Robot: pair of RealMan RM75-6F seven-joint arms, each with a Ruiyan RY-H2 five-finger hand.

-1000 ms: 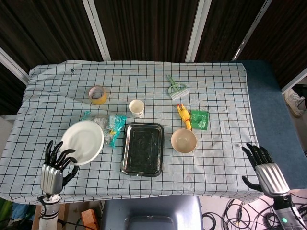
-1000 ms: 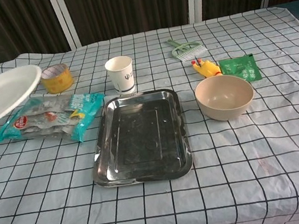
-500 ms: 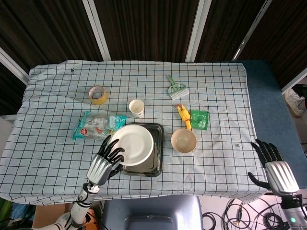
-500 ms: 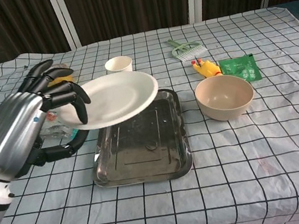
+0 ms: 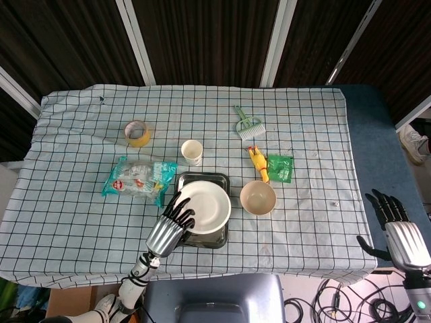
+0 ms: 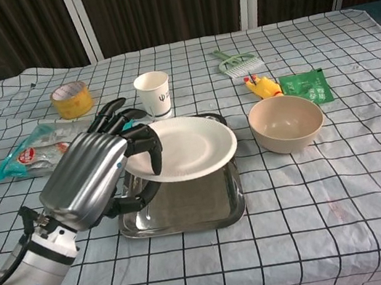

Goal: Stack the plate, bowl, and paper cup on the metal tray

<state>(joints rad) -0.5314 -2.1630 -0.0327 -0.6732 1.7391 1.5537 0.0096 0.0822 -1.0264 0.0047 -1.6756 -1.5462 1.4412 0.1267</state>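
Since a second ago the left hand point(image 6: 97, 175) has carried the plate point(image 6: 185, 147) from the table's left edge across to the metal tray point(image 6: 210, 209), where it now hangs just above the tray's far half. White, round and shallow, the plate sits nearly level with its open face up, and covers much of the tray in the head view. Its near-left rim is grasped by the dark fingers point(image 6: 148, 142), which curl over the top while the thumb goes underneath. Long and dark inside, the tray runs lengthwise away from the robot. To its right, the beige bowl point(image 6: 286, 123) stands upright on the table point(image 6: 351, 217), and the paper cup point(image 6: 153, 94) stands upright just beyond the tray's far edge. Well off to the right and beyond the table's edge, the right hand point(image 5: 403, 232) has drawn back and holds nothing, its fingers spread apart. Left of the tray lies a snack packet point(image 6: 37, 149), with a roll of yellow tape point(image 6: 69, 99) further back.
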